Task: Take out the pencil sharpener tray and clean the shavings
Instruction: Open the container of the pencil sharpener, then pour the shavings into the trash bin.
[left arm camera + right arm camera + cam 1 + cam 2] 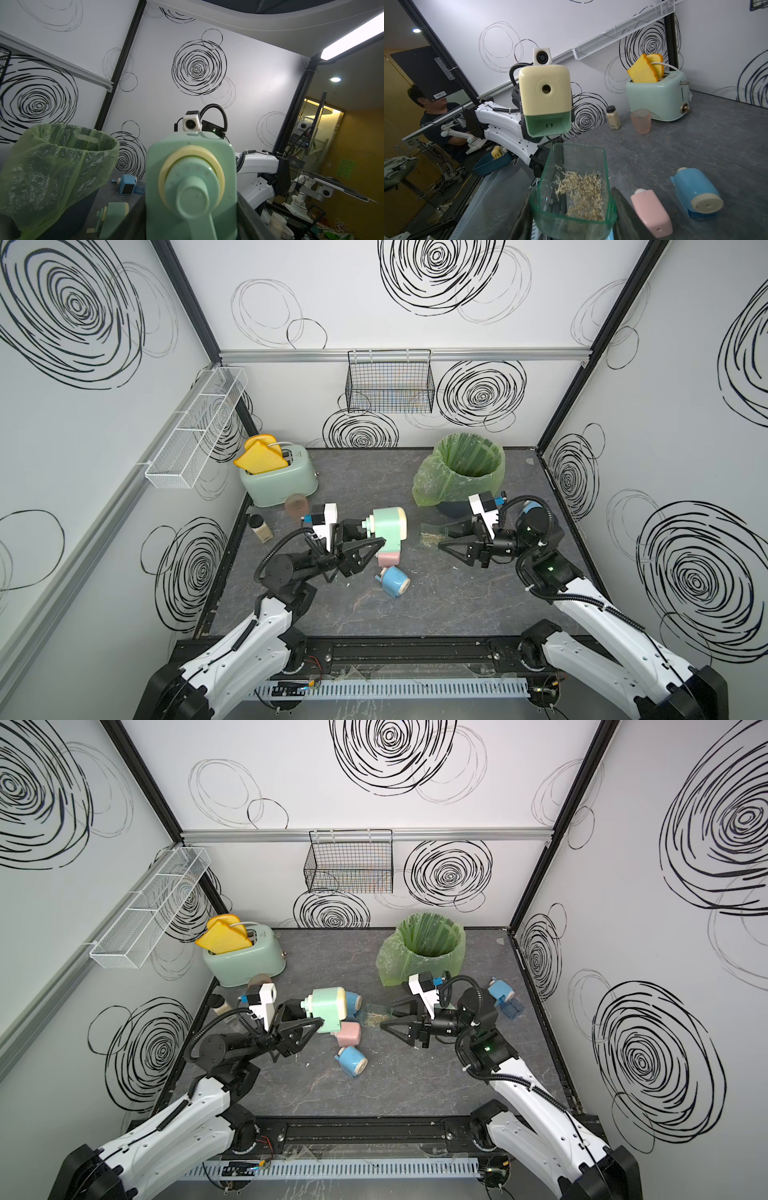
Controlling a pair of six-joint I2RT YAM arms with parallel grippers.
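In both top views the left pincer (372,536) clamps the mint plastic pencil sharpener (388,524), its long axis level and its cream face pointing at the right pincer (444,539). That pincer grips the clear green-tinted tray (432,531), which lies lengthwise between the 2 pincers. Only the left wrist view shows the round crank hub (192,193). Only the right wrist view shows the pencil hole (546,89) and the empty slot (548,124) beneath it. The curly tan shavings (581,193) are heaped toward the gripped end of the tray.

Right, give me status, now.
Left pincer shut on green sharpener, held aloft. Right pincer shut on clear tray, shavings inside. Lined bin just beyond; path looks clear.
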